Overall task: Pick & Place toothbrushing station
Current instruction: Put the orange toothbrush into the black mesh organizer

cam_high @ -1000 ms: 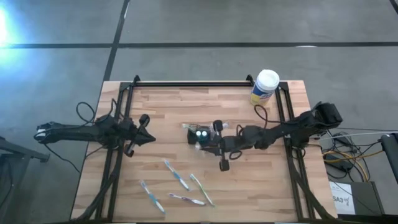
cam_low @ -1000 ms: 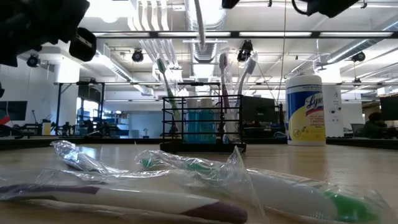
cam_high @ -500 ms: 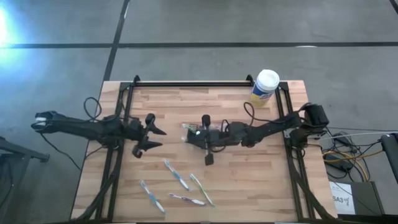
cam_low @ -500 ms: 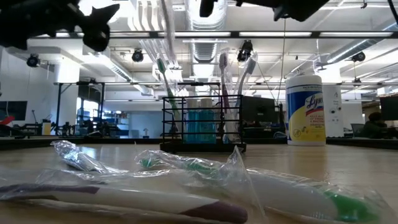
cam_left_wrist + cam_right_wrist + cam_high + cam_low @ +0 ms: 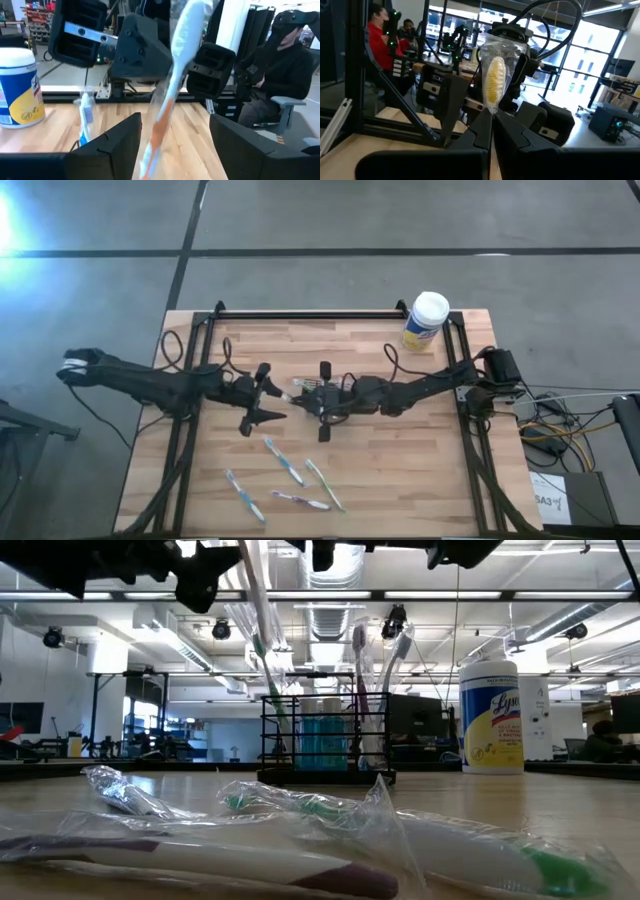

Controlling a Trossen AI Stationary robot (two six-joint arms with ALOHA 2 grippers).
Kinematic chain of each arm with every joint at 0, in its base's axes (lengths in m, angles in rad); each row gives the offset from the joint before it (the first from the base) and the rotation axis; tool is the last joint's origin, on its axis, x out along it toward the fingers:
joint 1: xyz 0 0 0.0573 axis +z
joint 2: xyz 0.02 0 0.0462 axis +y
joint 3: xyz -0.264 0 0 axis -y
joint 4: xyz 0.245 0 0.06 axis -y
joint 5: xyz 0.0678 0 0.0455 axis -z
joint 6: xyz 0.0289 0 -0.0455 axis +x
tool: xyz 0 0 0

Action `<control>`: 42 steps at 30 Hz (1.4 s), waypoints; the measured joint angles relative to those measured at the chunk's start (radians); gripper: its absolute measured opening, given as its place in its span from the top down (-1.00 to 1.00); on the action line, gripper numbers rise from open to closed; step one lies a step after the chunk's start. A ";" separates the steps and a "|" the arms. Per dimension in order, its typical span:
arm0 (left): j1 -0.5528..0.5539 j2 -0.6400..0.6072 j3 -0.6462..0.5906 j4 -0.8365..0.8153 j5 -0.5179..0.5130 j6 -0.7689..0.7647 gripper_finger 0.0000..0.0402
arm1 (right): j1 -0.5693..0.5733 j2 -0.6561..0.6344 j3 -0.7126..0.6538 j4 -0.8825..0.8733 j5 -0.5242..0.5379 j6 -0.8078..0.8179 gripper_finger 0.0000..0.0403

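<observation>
The left gripper (image 5: 272, 392) stood open mid-bench; a wrapped toothbrush (image 5: 172, 85) stood between its fingers. The right gripper (image 5: 322, 400) was clamped on the same wrapped brush (image 5: 494, 80); the holder (image 5: 325, 738) sat upright, brushes pointing up. A canister (image 5: 426, 320) stood behind; four wrapped brushes (image 5: 284, 460) lay nearer.

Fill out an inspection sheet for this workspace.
Surface: wooden table, no spills seen.
Job's things: black mesh holder upright, brushes standing in it; four loose toothbrushes lying wrapped.
Clutter: canister at a back corner.
Tools: right tool shut on a wrapped toothbrush; left tool open around it.
Cables: black loops on the arms; floor bundle beside the table.
Surroundings: seated person beyond the table.
</observation>
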 joint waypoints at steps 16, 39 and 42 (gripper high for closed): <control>0.000 0.077 0.051 0.020 -0.002 0.023 0.18 | 0.000 0.002 -0.019 0.000 0.003 0.000 0.96; -0.005 0.075 0.047 0.009 0.013 0.082 0.89 | 0.001 -0.017 -0.020 -0.014 -0.006 0.039 0.88; -0.005 0.073 0.047 -0.002 0.014 0.087 0.89 | 0.001 -0.042 -0.028 -0.021 -0.006 0.057 0.74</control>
